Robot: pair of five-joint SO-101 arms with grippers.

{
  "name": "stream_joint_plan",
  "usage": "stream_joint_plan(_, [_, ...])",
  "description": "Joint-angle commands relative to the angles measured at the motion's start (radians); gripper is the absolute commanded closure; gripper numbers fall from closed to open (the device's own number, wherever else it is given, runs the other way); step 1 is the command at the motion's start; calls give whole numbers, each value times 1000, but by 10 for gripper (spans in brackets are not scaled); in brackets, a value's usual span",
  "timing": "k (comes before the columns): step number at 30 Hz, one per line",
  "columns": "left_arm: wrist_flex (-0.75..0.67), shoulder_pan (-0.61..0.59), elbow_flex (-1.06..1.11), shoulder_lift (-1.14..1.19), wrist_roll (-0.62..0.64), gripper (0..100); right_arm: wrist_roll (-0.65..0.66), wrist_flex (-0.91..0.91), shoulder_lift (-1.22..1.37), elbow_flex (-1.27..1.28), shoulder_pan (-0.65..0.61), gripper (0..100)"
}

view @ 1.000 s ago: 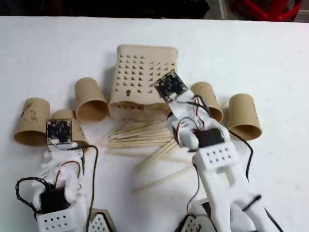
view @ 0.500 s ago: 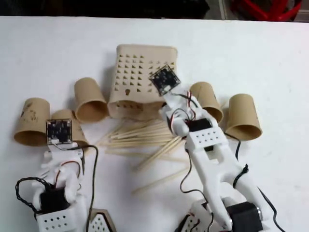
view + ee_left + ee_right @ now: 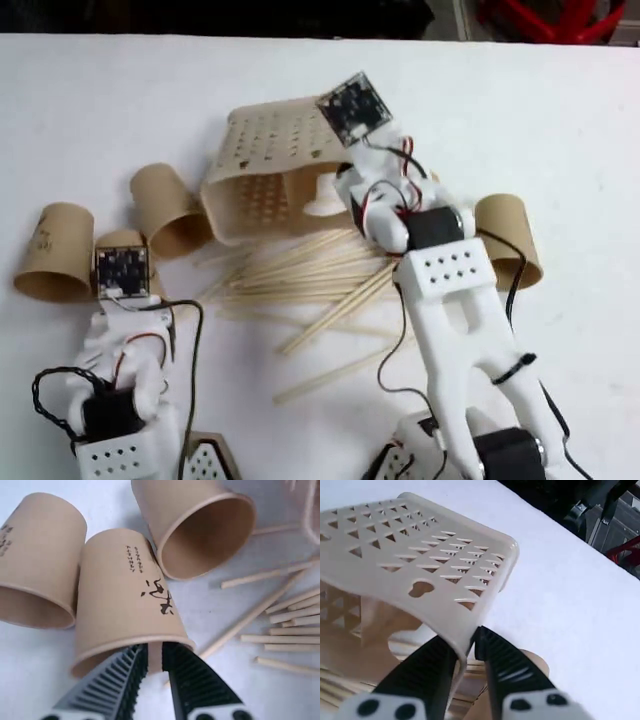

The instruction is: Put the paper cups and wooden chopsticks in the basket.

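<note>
Plastic lattice basket (image 3: 260,150) lies tipped on its side by the wooden chopsticks (image 3: 300,285). It looks light and stiff, best held by the rim, where the right gripper (image 3: 466,647) is clamped. The left gripper (image 3: 155,662) sits open at the thin wall of a paper cup (image 3: 125,595) — crushable, I'd reckon, so gently.

Overhead view plus two wrist close-ups.
High camera looks down on the counter (image 3: 560,110); left wrist camera sits near the cups (image 3: 125,595), right wrist camera near the basket (image 3: 420,565), both also seen overhead.
</note>
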Motion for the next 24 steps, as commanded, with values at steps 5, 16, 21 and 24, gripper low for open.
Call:
stream_joint_plan(5, [-21, -1, -5, -8, -11, 924, -8, 317, 81, -319, 5, 979])
stream_joint_plan(16, [-21, -1, -5, -8, -11, 924, 43, 717, 176, -617, 2, 979])
stream_joint_plan(21, [-21, -1, -5, -8, -11, 924, 89, 872, 211, -712, 2, 979])
stream_joint_plan(24, [-21, -1, -5, -8, -11, 924, 91, 914, 225, -764, 2, 979])
